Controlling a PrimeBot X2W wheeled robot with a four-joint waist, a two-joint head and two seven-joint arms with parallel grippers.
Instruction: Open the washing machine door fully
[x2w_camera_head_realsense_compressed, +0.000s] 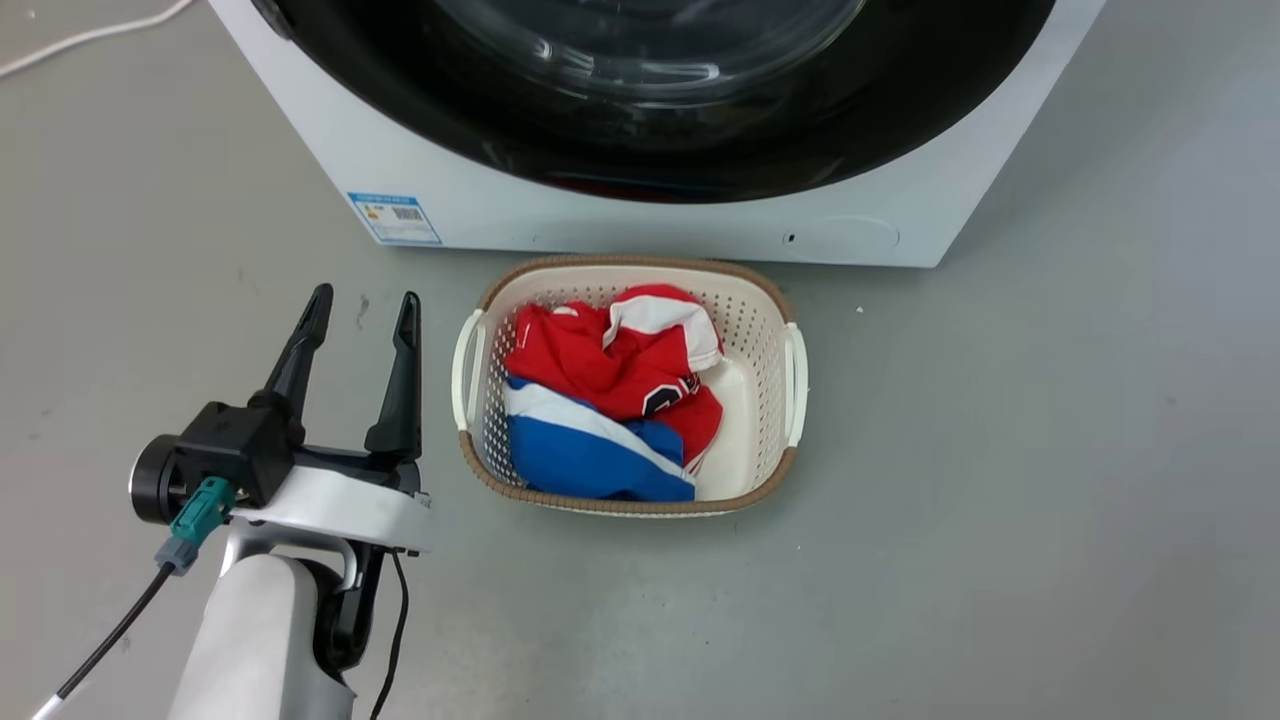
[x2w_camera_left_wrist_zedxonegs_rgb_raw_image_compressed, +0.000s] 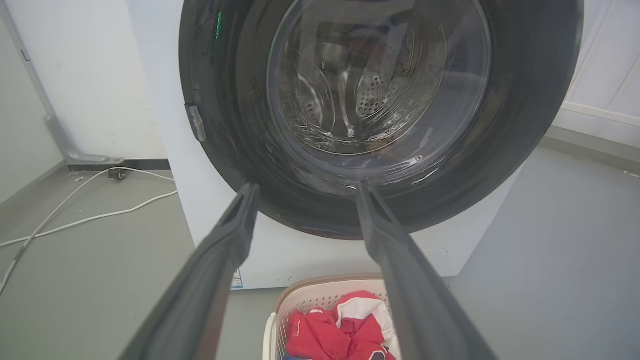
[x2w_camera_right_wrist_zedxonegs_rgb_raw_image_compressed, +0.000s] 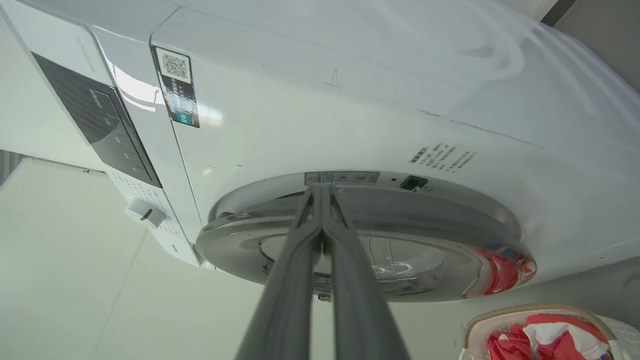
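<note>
The washing machine door (x2w_camera_head_realsense_compressed: 640, 150) is a round glossy black disc with a clear glass bowl, set in the white machine (x2w_camera_head_realsense_compressed: 400, 150). It stands ajar, with a gap between it and the machine front. In the left wrist view the door (x2w_camera_left_wrist_zedxonegs_rgb_raw_image_compressed: 225, 150) faces my left gripper (x2w_camera_left_wrist_zedxonegs_rgb_raw_image_compressed: 305, 192), which is open and well short of it. That left gripper (x2w_camera_head_realsense_compressed: 364, 305) hangs over the floor left of the basket. In the right wrist view my right gripper (x2w_camera_right_wrist_zedxonegs_rgb_raw_image_compressed: 320, 189) is shut, empty, with its tips at the rim of the door (x2w_camera_right_wrist_zedxonegs_rgb_raw_image_compressed: 450, 225), by the gap to the white front.
A cream laundry basket (x2w_camera_head_realsense_compressed: 770, 380) with red, white and blue clothes stands on the grey floor just before the machine. White cables (x2w_camera_left_wrist_zedxonegs_rgb_raw_image_compressed: 90, 215) run along the floor at the machine's left. The control panel (x2w_camera_right_wrist_zedxonegs_rgb_raw_image_compressed: 95, 120) and a dial (x2w_camera_right_wrist_zedxonegs_rgb_raw_image_compressed: 145, 214) are on the machine's front.
</note>
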